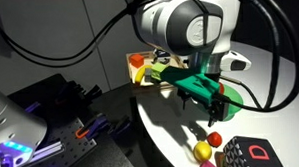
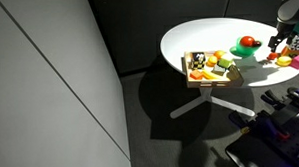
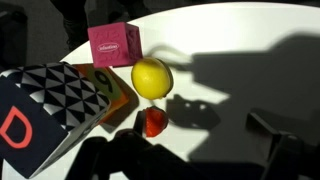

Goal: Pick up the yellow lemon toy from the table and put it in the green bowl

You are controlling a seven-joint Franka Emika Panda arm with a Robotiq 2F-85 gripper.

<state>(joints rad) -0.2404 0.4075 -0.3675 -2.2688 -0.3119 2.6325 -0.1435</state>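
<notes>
The yellow lemon toy (image 3: 152, 77) lies on the white table (image 3: 230, 40), with a small red toy (image 3: 154, 122) just in front of it. In an exterior view the lemon (image 1: 202, 150) sits beside the red toy (image 1: 216, 139), below my gripper (image 1: 217, 115). My gripper (image 3: 190, 150) is open and empty, hovering above the table; its dark fingers show at the bottom of the wrist view, and the lemon is off toward the left finger, not between them. The green bowl (image 2: 245, 51) stands further in on the table (image 2: 203, 37) and holds a red item.
A pink cube (image 3: 113, 44) lies behind the lemon. A black-and-white patterned box (image 3: 50, 100) with a red D stands left of it and also shows in an exterior view (image 1: 254, 155). A wooden tray (image 2: 211, 66) of toys sits at the table's edge beside the bowl.
</notes>
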